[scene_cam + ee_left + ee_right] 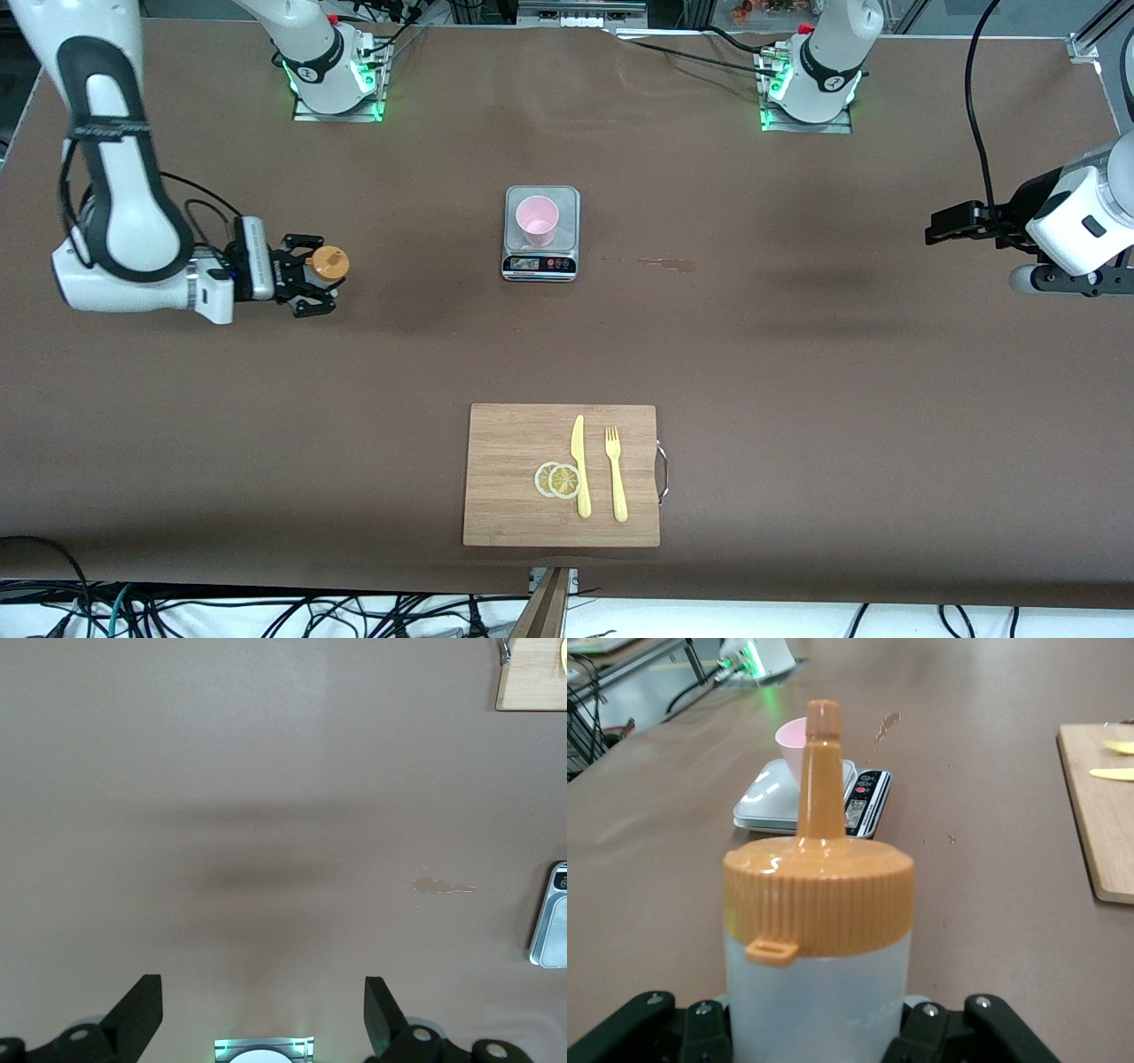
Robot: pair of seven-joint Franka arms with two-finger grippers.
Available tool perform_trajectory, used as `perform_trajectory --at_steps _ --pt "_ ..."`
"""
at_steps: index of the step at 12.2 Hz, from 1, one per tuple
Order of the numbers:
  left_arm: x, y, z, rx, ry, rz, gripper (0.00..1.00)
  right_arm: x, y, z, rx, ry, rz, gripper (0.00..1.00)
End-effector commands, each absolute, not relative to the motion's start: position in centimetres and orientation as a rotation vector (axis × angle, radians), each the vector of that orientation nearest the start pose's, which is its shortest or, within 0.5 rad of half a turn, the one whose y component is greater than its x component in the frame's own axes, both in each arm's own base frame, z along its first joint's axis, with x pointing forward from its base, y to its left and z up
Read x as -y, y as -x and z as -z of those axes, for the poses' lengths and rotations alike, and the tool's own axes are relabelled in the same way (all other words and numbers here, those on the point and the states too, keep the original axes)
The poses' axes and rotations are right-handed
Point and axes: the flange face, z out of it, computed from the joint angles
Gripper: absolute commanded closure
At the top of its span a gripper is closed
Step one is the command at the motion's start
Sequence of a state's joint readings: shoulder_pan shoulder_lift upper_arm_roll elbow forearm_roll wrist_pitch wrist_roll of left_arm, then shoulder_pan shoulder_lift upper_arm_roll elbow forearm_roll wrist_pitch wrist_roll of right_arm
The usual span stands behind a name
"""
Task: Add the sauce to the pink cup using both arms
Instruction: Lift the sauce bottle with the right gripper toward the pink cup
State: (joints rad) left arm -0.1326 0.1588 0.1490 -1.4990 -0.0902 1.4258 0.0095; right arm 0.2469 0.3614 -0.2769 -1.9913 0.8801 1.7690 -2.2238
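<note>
Light: bright, even, from overhead | Shadows: soft, blurred bands on the table (797, 337) under the left arm (1076, 221) — faint elsewhere | Glare: small highlights on the sauce (818, 930) cap, green glow at arm bases | Focus: front view sharp — right wrist background slightly soft

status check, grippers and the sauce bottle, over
Right gripper shut on sauce bottle. Left gripper open, waiting. Pink cup on scale, path clear.

The sauce (818, 930) bottle is translucent whitish with a ribbed orange cap, and the pink cup (537, 220) is pale pink on a silver scale (541, 232). On the brown bench (797, 372) lies a light wooden board (514, 474) carrying a yellow knife (580, 465), a yellow fork (616, 474) and pale yellow lemon slices (558, 479).
</note>
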Motion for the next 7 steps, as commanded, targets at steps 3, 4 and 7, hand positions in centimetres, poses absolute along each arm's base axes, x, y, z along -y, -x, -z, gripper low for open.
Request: perform_trajectory --at_steps 3,4,7 --pt "0.5 -58.6 -56.2 -0.028 3.184 -0.379 0.0 -14.4 -53.5 -30.9 1.851 1.724 0.264 1.0" --pt "0.5 -58.6 -56.2 -0.028 3.184 -0.379 0.0 -16.6 -53.0 -31.4 1.859 1.769 0.207 1.0" --pt "0.5 -58.6 -56.2 -0.028 3.184 -0.377 0.0 -22.8 -51.2 -32.4 1.893 1.92 0.037 1.0"
